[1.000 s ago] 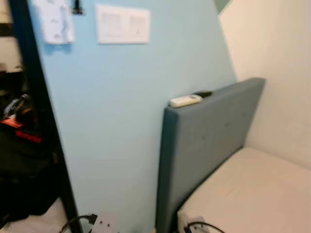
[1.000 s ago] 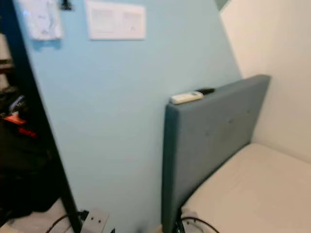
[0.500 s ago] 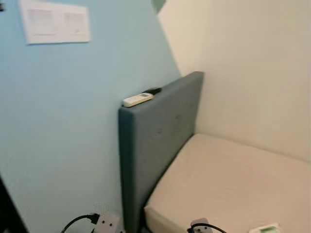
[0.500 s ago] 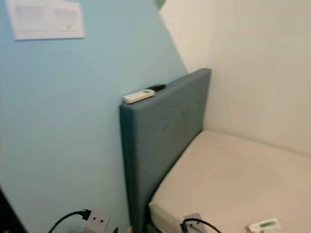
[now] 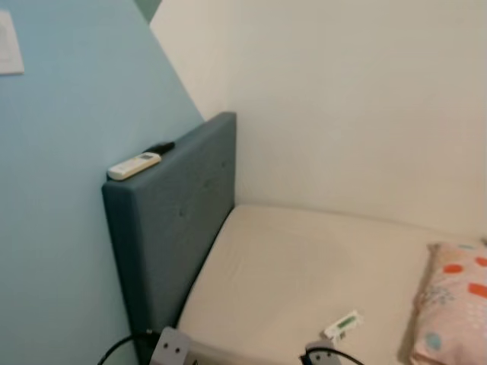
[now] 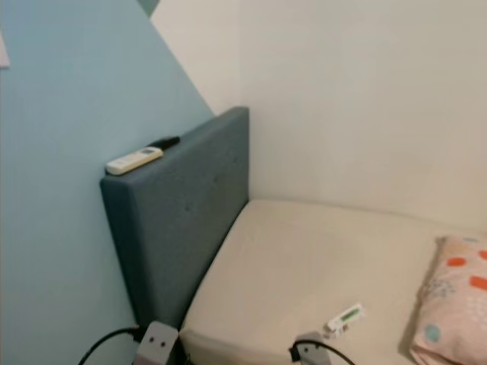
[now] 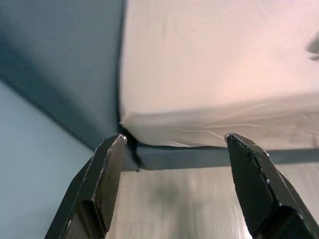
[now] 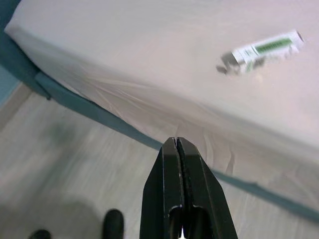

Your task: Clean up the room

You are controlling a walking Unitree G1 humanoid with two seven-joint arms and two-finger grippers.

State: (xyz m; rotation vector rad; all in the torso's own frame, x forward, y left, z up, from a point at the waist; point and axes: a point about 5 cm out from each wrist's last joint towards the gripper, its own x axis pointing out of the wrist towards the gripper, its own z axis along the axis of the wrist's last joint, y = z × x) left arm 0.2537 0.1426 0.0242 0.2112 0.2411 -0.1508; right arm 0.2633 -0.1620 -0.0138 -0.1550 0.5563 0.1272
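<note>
Camera's swung right so more of the bed [image 6: 304,266] is in frame now: nearest its front edge, left hand [image 7: 174,142] spread apart, right hand [image 8: 176,144] pinched together, then a white-green packet [image 6: 344,318] on it, pillow [image 6: 453,300] beside, white remote [image 5: 134,165] atop the headboard [image 5: 179,220].

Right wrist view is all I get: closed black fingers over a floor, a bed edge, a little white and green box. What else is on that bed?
Observer: A pink patterned pillow lies at the mattress's right side.
Operator: Anything at the head end?
Observer: A white remote rests on top of the blue headboard.
Operator: Is the other hand closed too?
Observer: No, the left gripper is open, above the mattress corner.
</note>
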